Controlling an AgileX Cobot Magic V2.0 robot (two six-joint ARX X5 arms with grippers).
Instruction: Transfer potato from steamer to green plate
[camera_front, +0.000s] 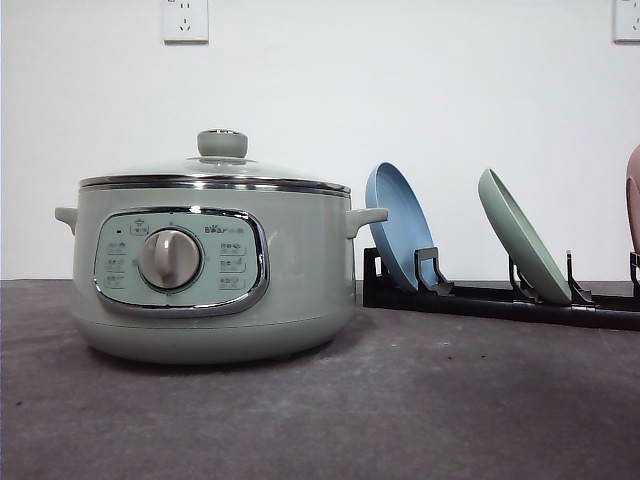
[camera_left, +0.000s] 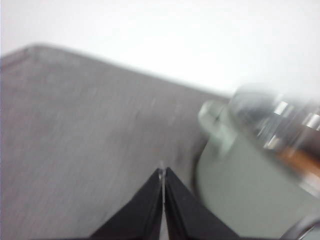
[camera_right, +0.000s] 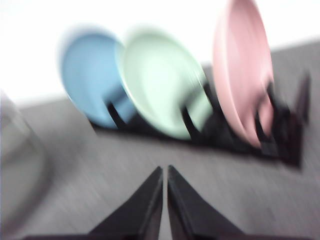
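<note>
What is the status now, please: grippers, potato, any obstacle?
Left gripper shut, empty. Right gripper shut, empty. Potato hidden; steamer closed by its lid. Green plate tilted in the rack.

The front view is taken from low, near table height, facing the white wall; the steamer (camera_front: 212, 250) is seen close, side-on, with the rack (camera_front: 500, 298) farther right. The left wrist view is aimed obliquely down over the table (camera_left: 75, 140), close to the steamer (camera_left: 250, 180). The right wrist view is directed at the rack (camera_right: 240, 135). Steamer and rack are shared with the front view.
</note>
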